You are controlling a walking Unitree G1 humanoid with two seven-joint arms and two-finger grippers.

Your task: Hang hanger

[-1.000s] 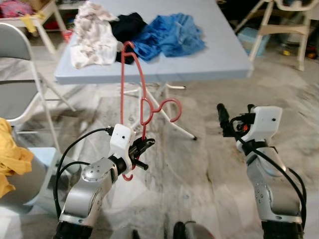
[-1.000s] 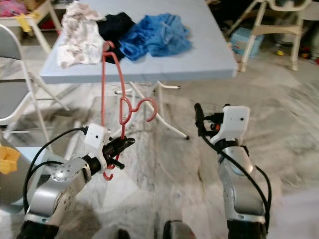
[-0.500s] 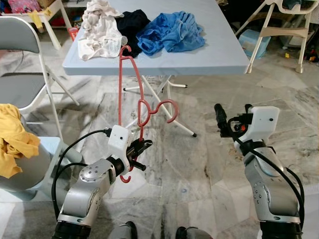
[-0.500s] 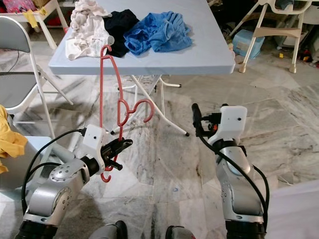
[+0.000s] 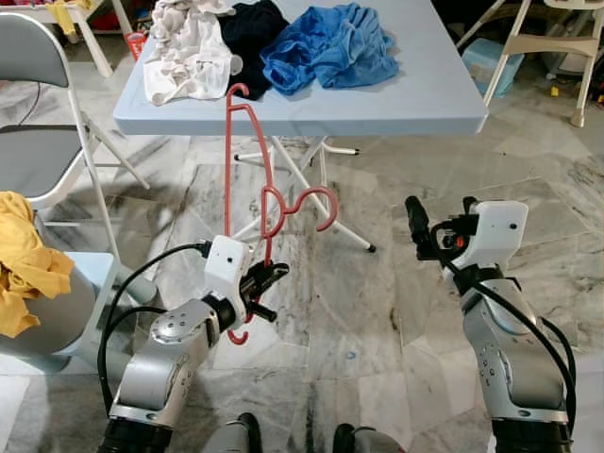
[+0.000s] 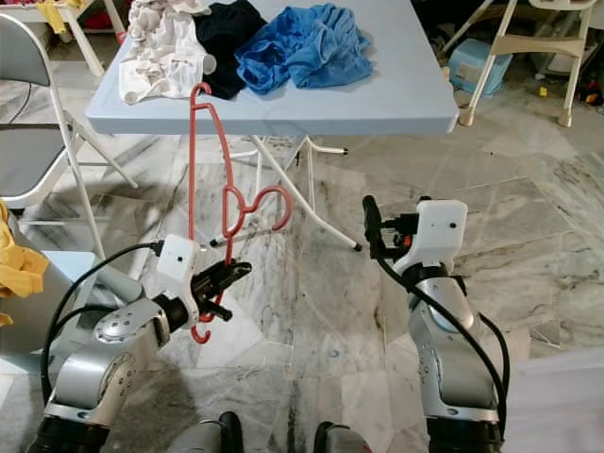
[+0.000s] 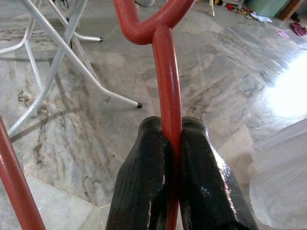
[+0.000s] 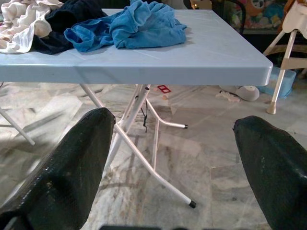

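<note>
A red plastic hanger (image 5: 229, 160) stands upright in front of me, its hook (image 5: 307, 201) curling to the right at mid height. My left gripper (image 5: 274, 276) is shut on the hanger's lower bar; in the left wrist view both black fingers (image 7: 144, 182) clamp the red rod (image 7: 165, 100). My right gripper (image 5: 439, 215) is held up at my right, open, with nothing between its fingers (image 8: 72, 172). It faces the blue table (image 8: 192, 57).
A light blue folding table (image 5: 425, 90) stands ahead on white legs (image 5: 335, 222), bearing a white cloth (image 5: 184, 57), a dark garment (image 5: 247, 28) and a blue garment (image 5: 330, 47). A grey folding chair (image 5: 38, 123) is at left, with a yellow cloth (image 5: 24, 278) on a grey bin below. Marble floor lies between.
The camera has drawn back a little, so the table shows more squarely and further off. Both arms hold the same poses; the hanger stays clamped in the left gripper.
</note>
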